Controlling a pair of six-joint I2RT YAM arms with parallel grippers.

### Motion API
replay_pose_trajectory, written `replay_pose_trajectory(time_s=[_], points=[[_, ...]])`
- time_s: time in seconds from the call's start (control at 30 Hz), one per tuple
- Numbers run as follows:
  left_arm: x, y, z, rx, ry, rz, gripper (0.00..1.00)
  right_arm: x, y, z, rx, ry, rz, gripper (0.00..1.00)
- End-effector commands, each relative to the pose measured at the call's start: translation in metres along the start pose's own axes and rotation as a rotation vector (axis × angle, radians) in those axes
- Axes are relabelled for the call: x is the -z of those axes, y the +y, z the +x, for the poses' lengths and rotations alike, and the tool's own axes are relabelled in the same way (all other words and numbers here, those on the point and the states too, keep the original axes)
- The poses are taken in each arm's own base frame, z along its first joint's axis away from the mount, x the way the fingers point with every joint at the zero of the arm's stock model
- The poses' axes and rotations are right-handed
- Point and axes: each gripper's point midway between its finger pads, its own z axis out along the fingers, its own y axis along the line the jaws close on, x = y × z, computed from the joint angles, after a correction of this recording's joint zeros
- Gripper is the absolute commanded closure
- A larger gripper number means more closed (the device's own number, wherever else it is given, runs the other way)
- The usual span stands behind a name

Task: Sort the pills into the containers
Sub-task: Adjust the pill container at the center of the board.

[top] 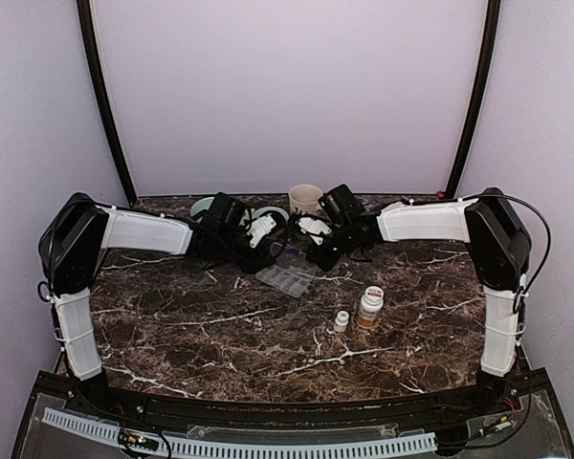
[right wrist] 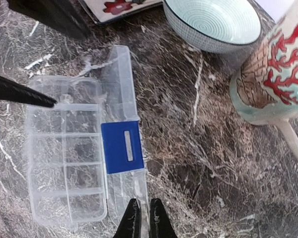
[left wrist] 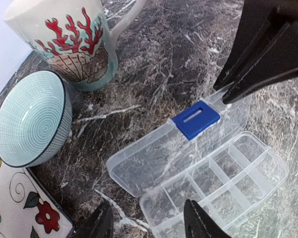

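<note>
The right gripper is pinching the clear organiser box's open lid with closed fingers; the left gripper is hovering above, parted, holding nothing

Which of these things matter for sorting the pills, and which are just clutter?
Job: organiser box, lid open; amber pill bottle, likely the pill source.
Lying about: coral mug; green bowl; flowered tray; small white bottle, purpose unclear.
</note>
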Motion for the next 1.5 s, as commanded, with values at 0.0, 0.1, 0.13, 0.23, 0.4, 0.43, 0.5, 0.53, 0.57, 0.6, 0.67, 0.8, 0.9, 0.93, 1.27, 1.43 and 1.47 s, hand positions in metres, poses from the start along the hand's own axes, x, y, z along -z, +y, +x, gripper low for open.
replay_pose_trajectory(time_s=[0.0, 0.1, 0.13, 0.23, 0.4, 0.43, 0.5, 0.53, 0.57, 0.6, 0.67, 0.8, 0.9, 0.93, 1.27, 1.43, 1.47], points=[[0.021, 0.007, -0.026, 0.062, -0.097, -0.045, 0.49, 0.012, -0.003, 0.001, -0.052, 0.010, 0.041, 0.99], [0.018, 0.005, -0.021, 0.090, -0.094, -0.036, 0.49, 0.014, -0.004, 0.002, -0.078, 0.014, 0.055, 1.00], [0.016, 0.005, -0.020, 0.096, -0.093, -0.033, 0.49, 0.015, -0.004, 0.002, -0.084, 0.013, 0.059, 1.00], [0.012, 0.001, -0.016, 0.112, -0.083, -0.017, 0.48, 0.021, -0.007, 0.000, -0.103, 0.003, 0.084, 1.00], [0.004, -0.009, -0.011, 0.114, -0.064, 0.008, 0.48, 0.031, -0.008, -0.005, -0.105, -0.031, 0.114, 1.00], [0.002, -0.011, -0.009, 0.116, -0.059, 0.013, 0.48, 0.032, -0.008, -0.007, -0.104, -0.035, 0.116, 0.99], [-0.002, -0.016, -0.006, 0.115, -0.049, 0.023, 0.48, 0.034, -0.008, -0.008, -0.104, -0.037, 0.121, 0.99], [-0.003, -0.019, -0.005, 0.114, -0.045, 0.030, 0.48, 0.035, -0.009, -0.009, -0.106, -0.036, 0.124, 0.99], [-0.006, -0.022, -0.003, 0.113, -0.039, 0.035, 0.48, 0.035, -0.009, -0.009, -0.107, -0.035, 0.125, 0.99], [-0.008, -0.025, -0.001, 0.111, -0.032, 0.040, 0.48, 0.035, -0.008, -0.009, -0.109, -0.035, 0.126, 0.99], [-0.013, -0.030, 0.003, 0.107, -0.020, 0.042, 0.48, 0.036, -0.008, -0.010, -0.112, -0.036, 0.123, 0.99], [-0.021, -0.038, 0.010, 0.104, 0.005, 0.050, 0.48, 0.038, -0.008, -0.009, -0.116, -0.036, 0.130, 0.99], [-0.025, -0.041, 0.016, 0.114, 0.025, 0.052, 0.48, 0.039, -0.008, -0.007, -0.117, -0.032, 0.136, 0.99], [-0.026, -0.040, 0.018, 0.117, 0.029, 0.050, 0.48, 0.039, -0.008, -0.006, -0.118, -0.028, 0.136, 0.99], [-0.037, -0.040, 0.035, 0.138, 0.073, 0.025, 0.48, 0.037, -0.010, 0.000, -0.121, -0.003, 0.147, 0.99], [-0.036, -0.038, 0.029, 0.137, 0.057, 0.018, 0.48, 0.030, -0.013, 0.006, -0.129, 0.021, 0.155, 0.97], [-0.036, -0.038, 0.028, 0.136, 0.055, 0.017, 0.48, 0.028, -0.014, 0.008, -0.133, 0.027, 0.155, 0.97]])
